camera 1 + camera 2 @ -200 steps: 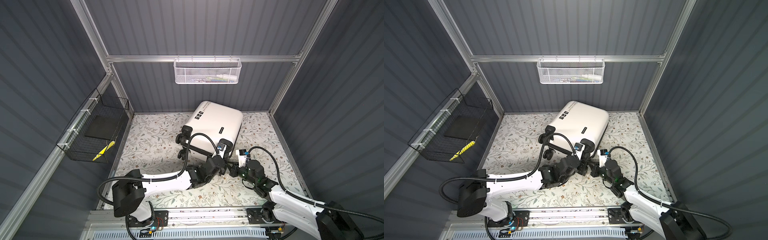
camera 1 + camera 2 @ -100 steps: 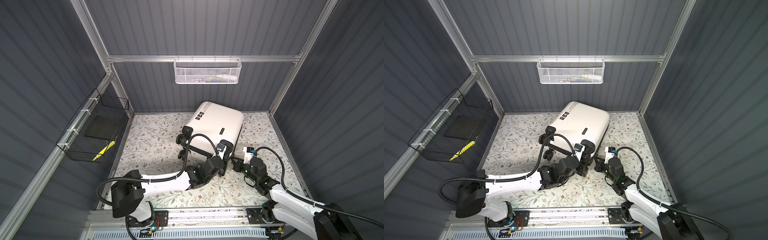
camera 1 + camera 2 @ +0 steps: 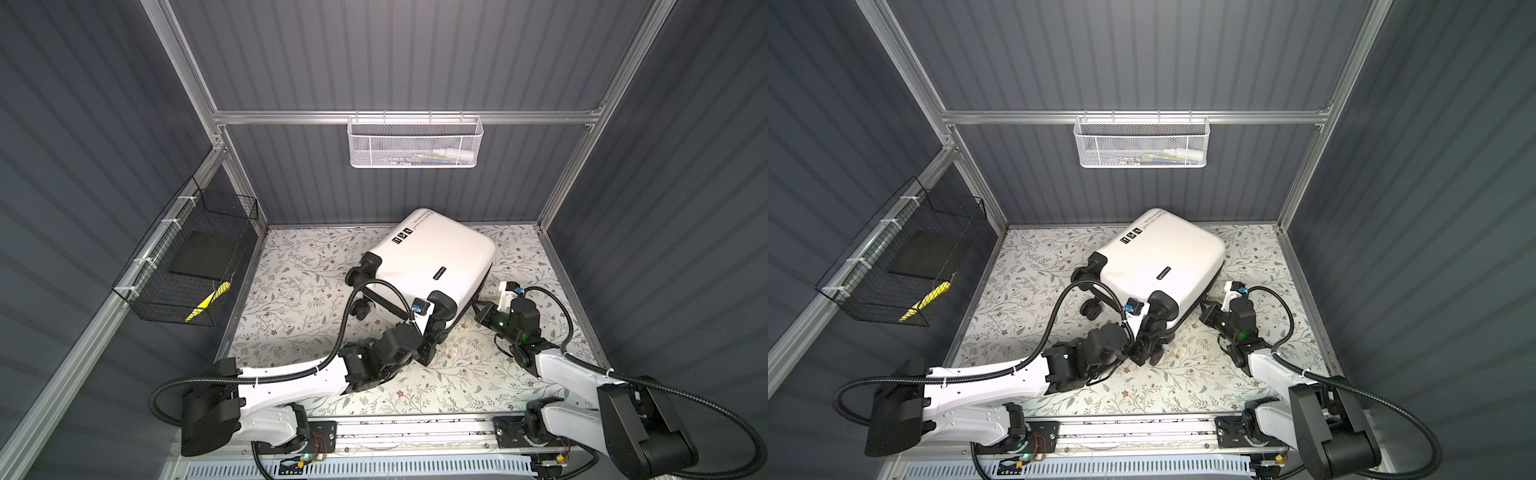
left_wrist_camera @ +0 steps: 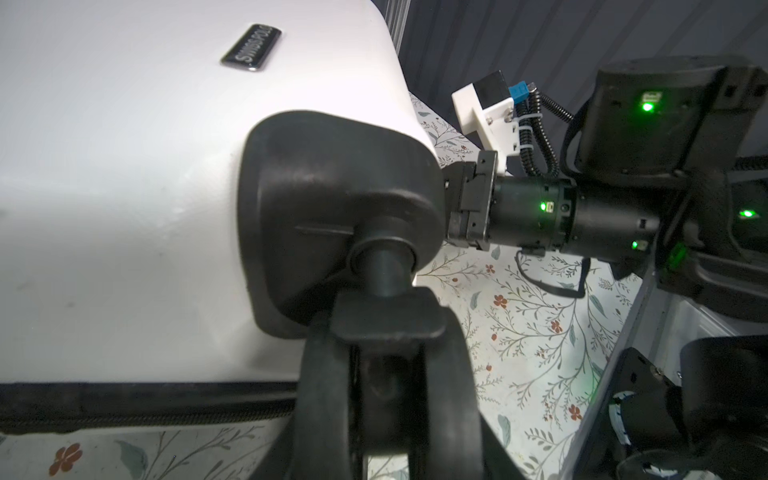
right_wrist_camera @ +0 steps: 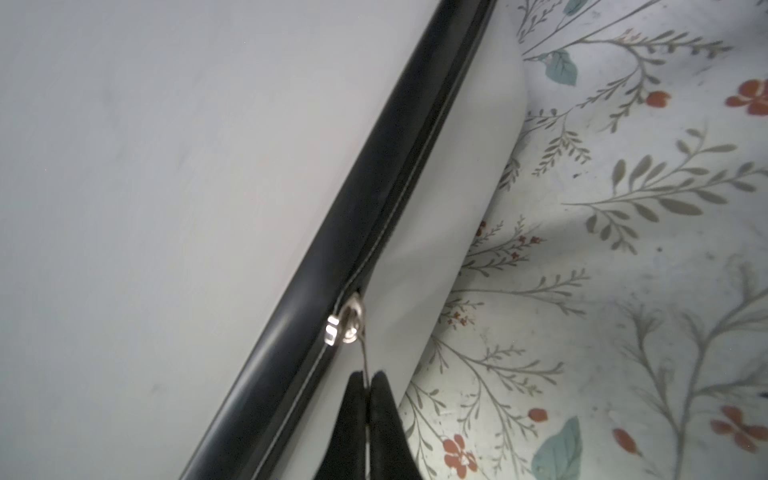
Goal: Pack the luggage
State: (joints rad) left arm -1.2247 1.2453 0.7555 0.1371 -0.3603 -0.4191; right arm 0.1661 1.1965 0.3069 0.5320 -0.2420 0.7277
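Observation:
The luggage (image 3: 432,257) (image 3: 1154,253), a white hard-shell suitcase, lies shut on the floral mat, black wheels toward me. My left gripper (image 3: 434,334) (image 3: 1150,338) (image 4: 384,415) is shut on the spinner wheel (image 4: 388,390) at the near right corner. The right gripper (image 3: 478,311) (image 3: 1204,312) (image 5: 368,386) sits against the suitcase's right side. It is shut on the thin metal zipper pull (image 5: 364,357), which hangs from the silver slider (image 5: 347,326) on the black zipper band (image 5: 374,187).
A white mesh basket (image 3: 415,143) hangs on the back wall. A black wire basket (image 3: 187,266) on the left wall holds a dark flat item and something yellow. Dark walls close in the floral mat (image 3: 299,291); the arms' rail runs along the front.
My right gripper has slid rightward and farther back along the suitcase's right side, still holding the zipper pull. The suitcase has turned slightly. The left gripper has kept its hold on the wheel.

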